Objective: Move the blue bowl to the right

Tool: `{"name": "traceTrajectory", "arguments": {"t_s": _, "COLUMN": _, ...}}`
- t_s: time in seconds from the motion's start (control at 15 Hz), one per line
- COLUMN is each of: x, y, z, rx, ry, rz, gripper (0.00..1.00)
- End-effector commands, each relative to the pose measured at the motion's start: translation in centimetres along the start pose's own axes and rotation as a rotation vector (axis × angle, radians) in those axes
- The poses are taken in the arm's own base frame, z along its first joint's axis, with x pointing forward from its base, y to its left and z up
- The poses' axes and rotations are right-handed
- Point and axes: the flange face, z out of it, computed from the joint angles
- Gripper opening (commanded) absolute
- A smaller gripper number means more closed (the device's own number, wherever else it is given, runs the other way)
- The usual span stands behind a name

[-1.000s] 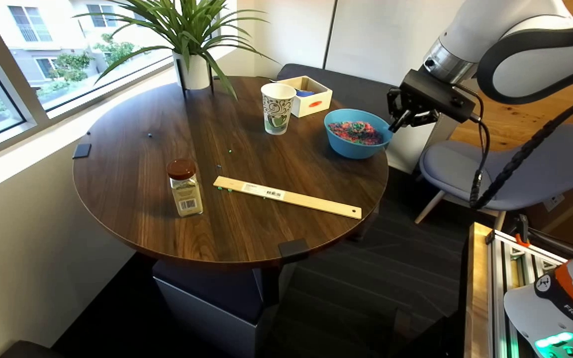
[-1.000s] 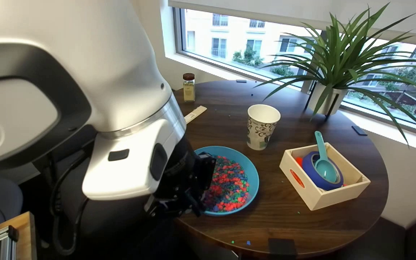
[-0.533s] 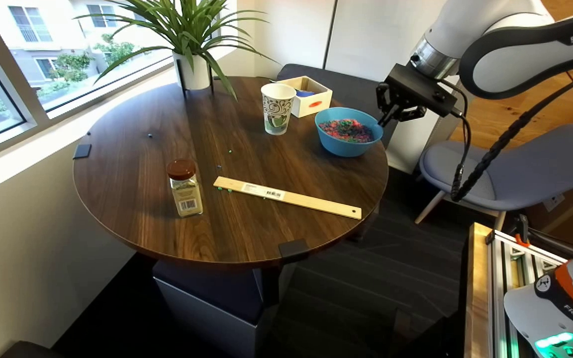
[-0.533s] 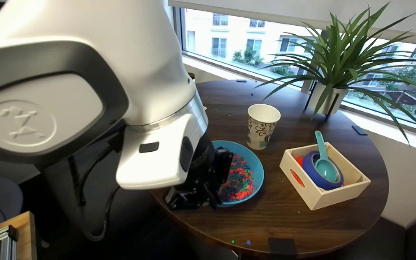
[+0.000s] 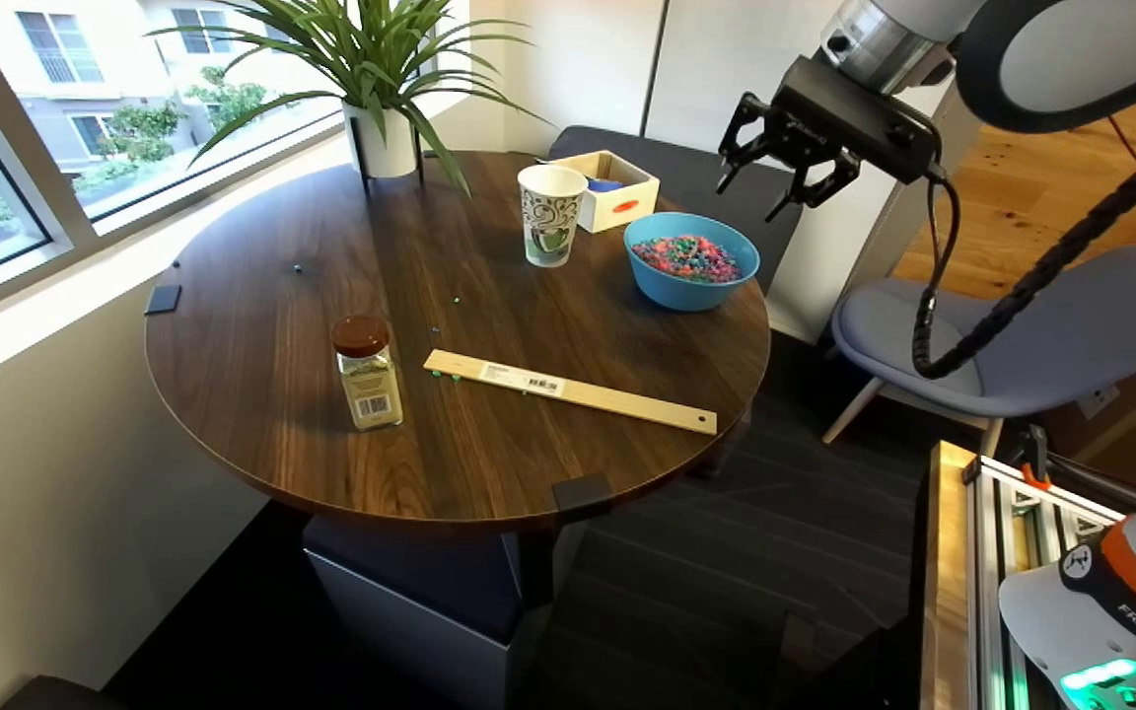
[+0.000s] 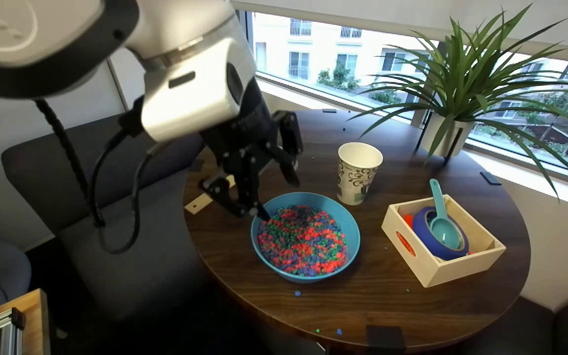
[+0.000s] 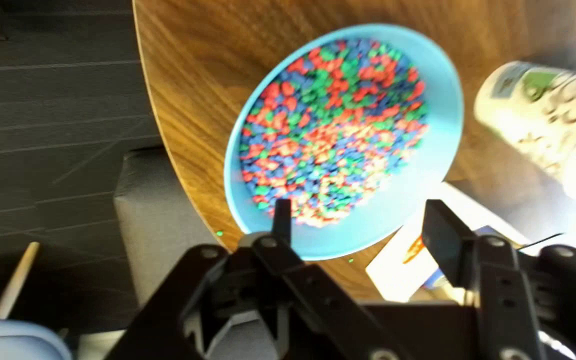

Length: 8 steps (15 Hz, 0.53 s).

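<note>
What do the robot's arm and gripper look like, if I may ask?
The arm is white and rounded, with black trim and a silver ring near its end. Its base carries an orange band, green lights and lettering that begins FRANKA. A black, braided-looking cable hangs in a loop. The gripper is black, with two angular, jointed jaws.

Daylight through the wide glass window [image 6: 303,54] is bright and pale, laying a sheen on the round dark-brown wooden table [image 5: 267,227]; the dark grey floor [image 5: 686,572] lies dim. In the soft, blurred wrist view, white glare swallows part of the patterned cream paper cup [image 7: 533,115] and pales the round blue bowl [image 7: 440,110].
</note>
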Motion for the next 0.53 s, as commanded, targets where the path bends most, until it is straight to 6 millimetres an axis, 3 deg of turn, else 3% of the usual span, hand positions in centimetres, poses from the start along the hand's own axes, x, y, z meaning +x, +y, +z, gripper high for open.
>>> {"name": "traceTrajectory", "arguments": {"t_s": 0.0, "x": -3.9, "y": -2.0, "z": -2.9, "rx": 0.108, "ry": -0.094, "rz": -0.147, "gripper": 0.99}}
{"name": "traceTrajectory", "arguments": {"t_s": 0.2, "x": -6.7, "y": -3.5, "z": -4.2, "rx": 0.178, "ry": -0.148, "rz": -0.301, "gripper": 1.0}}
{"name": "traceTrajectory", "arguments": {"t_s": 0.27, "x": -5.8, "y": -3.0, "z": -3.9, "rx": 0.139, "ry": -0.114, "rz": -0.231, "gripper": 1.0}}
{"name": "traceTrajectory", "arguments": {"t_s": 0.47, "x": -6.9, "y": -3.5, "z": -4.4, "rx": 0.162, "ry": -0.133, "rz": -0.293, "gripper": 1.0}}
